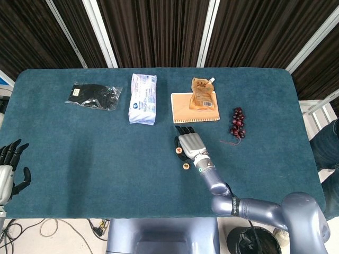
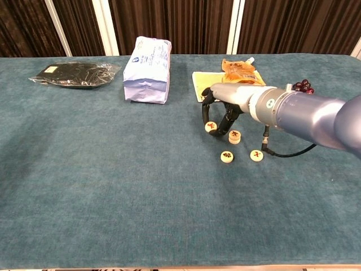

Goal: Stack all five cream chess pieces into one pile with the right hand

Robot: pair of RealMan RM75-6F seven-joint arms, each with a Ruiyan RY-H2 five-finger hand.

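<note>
**Right hand raised with one cream piece**

The left hand (image 1: 9, 166) hangs off the bench's (image 2: 113, 186) left edge, fingers apart, holding nothing. Right of the bench's centre, the right hand (image 2: 221, 113) is lifted clear of the surface; its fingers (image 2: 206, 110) pinch one cream chess piece (image 2: 210, 127). A small stack (image 2: 234, 135) sits just below the hand. Two single pieces (image 2: 227, 156) (image 2: 256, 155) lie nearer the front edge.
</note>
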